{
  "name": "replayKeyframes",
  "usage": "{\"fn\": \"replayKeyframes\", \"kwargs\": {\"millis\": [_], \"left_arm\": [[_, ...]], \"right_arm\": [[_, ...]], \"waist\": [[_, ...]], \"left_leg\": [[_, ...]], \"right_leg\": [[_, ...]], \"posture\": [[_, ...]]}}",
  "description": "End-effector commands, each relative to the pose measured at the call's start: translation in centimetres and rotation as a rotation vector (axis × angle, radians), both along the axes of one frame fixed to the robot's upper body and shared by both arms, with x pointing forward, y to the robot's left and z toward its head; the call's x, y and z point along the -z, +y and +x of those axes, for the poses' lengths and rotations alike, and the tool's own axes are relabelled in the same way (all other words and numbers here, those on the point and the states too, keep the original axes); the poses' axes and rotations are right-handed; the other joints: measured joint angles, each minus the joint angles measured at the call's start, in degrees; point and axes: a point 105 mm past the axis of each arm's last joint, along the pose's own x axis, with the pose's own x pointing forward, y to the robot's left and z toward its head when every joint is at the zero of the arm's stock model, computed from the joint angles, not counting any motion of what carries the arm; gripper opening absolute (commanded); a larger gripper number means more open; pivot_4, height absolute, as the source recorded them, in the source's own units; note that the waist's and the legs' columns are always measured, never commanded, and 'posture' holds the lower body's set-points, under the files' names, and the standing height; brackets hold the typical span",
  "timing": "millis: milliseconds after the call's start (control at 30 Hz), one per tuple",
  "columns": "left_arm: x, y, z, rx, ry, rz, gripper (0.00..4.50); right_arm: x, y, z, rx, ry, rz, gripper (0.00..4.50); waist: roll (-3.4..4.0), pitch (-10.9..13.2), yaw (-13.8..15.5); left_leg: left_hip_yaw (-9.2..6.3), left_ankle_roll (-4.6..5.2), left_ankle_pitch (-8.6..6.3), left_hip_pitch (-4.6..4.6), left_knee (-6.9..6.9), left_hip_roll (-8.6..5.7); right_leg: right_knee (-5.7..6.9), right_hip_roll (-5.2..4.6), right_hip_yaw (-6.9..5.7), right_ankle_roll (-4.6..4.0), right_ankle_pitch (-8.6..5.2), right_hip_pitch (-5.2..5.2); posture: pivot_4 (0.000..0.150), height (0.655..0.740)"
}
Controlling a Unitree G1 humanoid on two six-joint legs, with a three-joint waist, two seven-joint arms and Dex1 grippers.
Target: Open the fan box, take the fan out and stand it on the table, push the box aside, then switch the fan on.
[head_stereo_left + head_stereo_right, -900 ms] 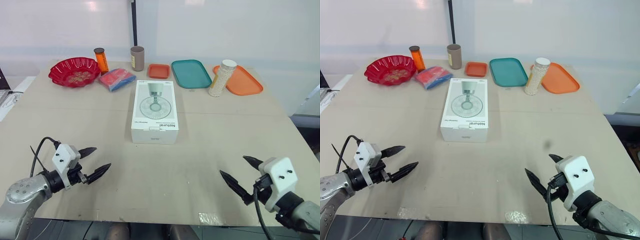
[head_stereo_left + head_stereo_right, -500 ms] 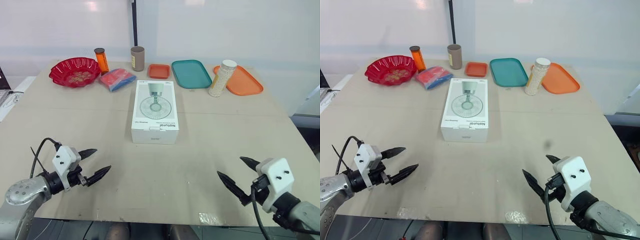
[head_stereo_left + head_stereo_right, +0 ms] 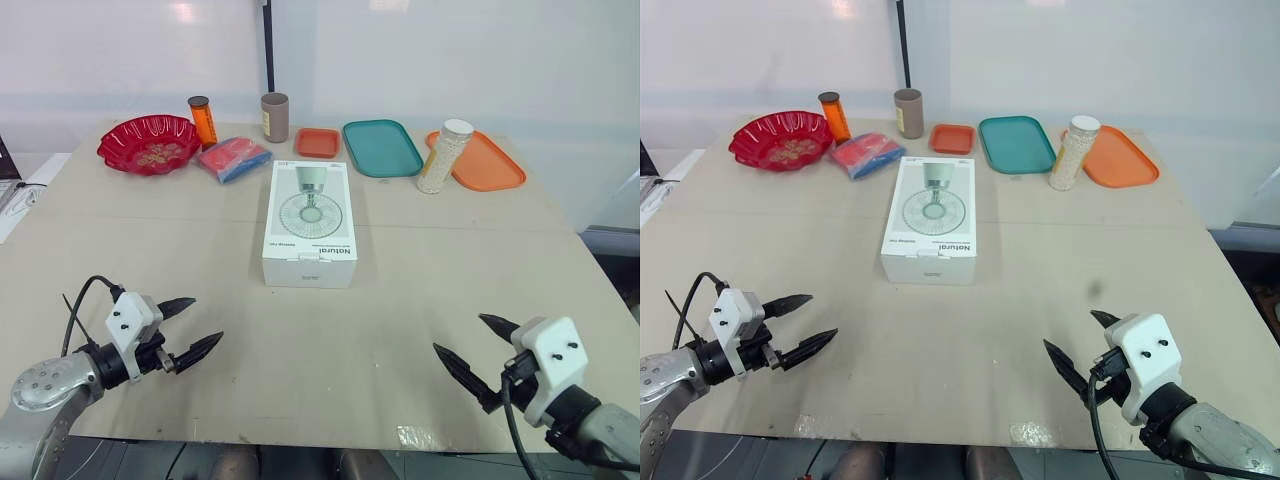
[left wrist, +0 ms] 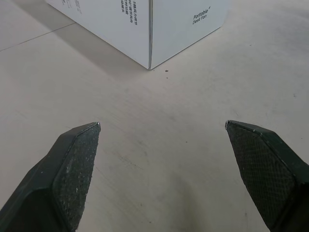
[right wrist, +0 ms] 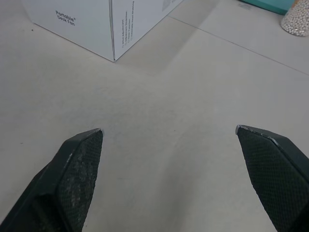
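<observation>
Nothing's really started yet: the fan box (image 3: 310, 222) lies flat and shut in the middle of the desk (image 3: 450, 250), picture side up, with neither arm touching it. So we're at step one, opening the box.

The left pincer (image 3: 206, 318) hovers low over the near left part of the desk, fingers spread wide and holding nothing. The right pincer (image 3: 457, 332) does the same on the near right, also wide open and empty. Both are well short of the box, and each wrist view looks at one of its near bottom corners.

My guess for the next move: both arms reach forward, one to steady the box and the other to find the flap. I can't tell from here which end opens, so that's the thing to work out. The box looks light, so it could slide if it only gets poked from one side.

Readable stuff: the lid has a drawing of a round fan on a stand, plus the word "Natural" near the robot-side edge. The short face toward the robot says "Portable Desk Fan". The long sides have smaller print, too tiny to read.

The red bowl (image 3: 149, 143), teal tray (image 3: 382, 147) and jar (image 3: 443, 155) sit along the back, none of them in the way
</observation>
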Motion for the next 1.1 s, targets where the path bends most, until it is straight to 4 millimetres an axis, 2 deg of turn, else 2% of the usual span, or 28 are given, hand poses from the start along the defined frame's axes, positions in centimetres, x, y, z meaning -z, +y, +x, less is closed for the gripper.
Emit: {"fn": "replayKeyframes", "kwargs": {"millis": [33,200,333,433,567,600,633,700,733,867,1100], "left_arm": [[-0.6,-0.1,0.0,0.008,-0.03,-0.002,4.41],[-4.5,-1.0,3.3,-0.06,-0.063,-0.158,4.41],[-5.8,-1.4,4.2,-0.07,-0.064,-0.204,4.41],[-7.2,-3.0,4.3,-0.016,-0.069,-0.234,4.41],[-8.3,-5.4,5.0,0.018,-0.065,-0.243,3.49],[-8.8,-6.0,5.3,0.019,-0.062,-0.249,2.88],[-9.1,-6.6,5.5,0.022,-0.066,-0.249,2.8],[-9.2,-7.4,5.9,0.03,-0.053,-0.236,1.81],[-9.3,-7.7,6.0,0.034,-0.058,-0.232,1.58],[-10.1,-9.3,8.3,0.0,-0.066,-0.267,0.16],[-10.1,-10.7,10.4,-0.016,-0.064,-0.241,0.16]], "right_arm": [[-1.0,0.4,0.0,-0.015,-0.043,-0.006,4.5],[-1.0,0.6,0.2,-0.021,-0.041,0.008,4.5],[-1.0,0.7,0.3,-0.025,-0.042,0.01,4.5],[-1.2,0.7,0.5,-0.019,-0.053,0.014,4.5],[-1.3,0.9,0.7,-0.016,-0.059,0.019,4.5],[-1.3,1.0,0.7,-0.017,-0.062,0.019,4.5],[-1.4,1.1,0.7,-0.019,-0.066,0.02,4.5],[-1.6,1.2,0.8,-0.02,-0.073,0.024,4.5],[-1.6,1.3,0.9,-0.021,-0.075,0.025,4.5],[-1.8,1.5,1.2,-0.023,-0.085,0.027,4.5],[-1.9,1.9,1.6,-0.026,-0.094,0.028,4.5]], "waist": [[0.0,0.0,0.0],[0.0,0.0,0.01],[-0.02,-0.02,0.43],[0.01,-0.01,-0.17],[-0.03,-0.01,0.05],[-0.03,-0.01,0.05],[-0.02,-0.01,0.04],[-0.04,0.0,0.26],[-0.05,0.0,0.19],[-0.03,0.02,0.09],[-0.03,0.02,0.32]], "left_leg": [[0.0,0.0,0.0,0.0,0.0,0.0],[0.0,0.0,0.0,0.0,0.0,0.0],[-0.08,0.01,0.01,0.02,0.1,-0.01],[0.03,0.05,-0.08,0.03,0.07,-0.01],[-0.06,0.02,-0.04,0.03,0.11,-0.01],[-0.06,0.02,-0.04,0.04,0.12,-0.02],[-0.06,0.02,-0.04,0.05,0.12,-0.03],[-0.09,0.02,-0.04,0.05,0.12,-0.05],[-0.11,0.02,-0.04,0.03,0.16,-0.05],[-0.09,0.02,-0.05,0.03,0.14,-0.06],[-0.11,0.03,-0.04,0.0,0.2,-0.13]], "right_leg": [[0.0,0.0,0.0,0.0,0.0,0.0],[0.0,0.0,0.0,0.0,0.0,0.01],[0.01,-0.01,-0.12,0.04,0.0,0.12],[0.0,-0.01,-0.01,-0.26,0.12,0.1],[0.04,0.0,-0.1,-0.24,0.13,0.13],[0.03,-0.01,-0.11,-0.18,0.1,0.16],[0.03,-0.01,-0.1,-0.15,0.08,0.17],[0.02,-0.01,-0.12,-0.05,0.03,0.17],[0.03,0.0,-0.13,-0.05,0.03,0.18],[0.03,0.0,-0.1,-0.27,0.15,0.16],[0.01,-0.01,-0.09,-0.2,0.17,0.19]], "posture": [[0.15,0.74],[0.15,0.74],[0.15,0.74],[0.15,0.74],[0.15,0.74],[0.15,0.74],[0.15,0.74],[0.15,0.74],[0.15,0.74],[0.15,0.74],[0.15,0.74]]}}
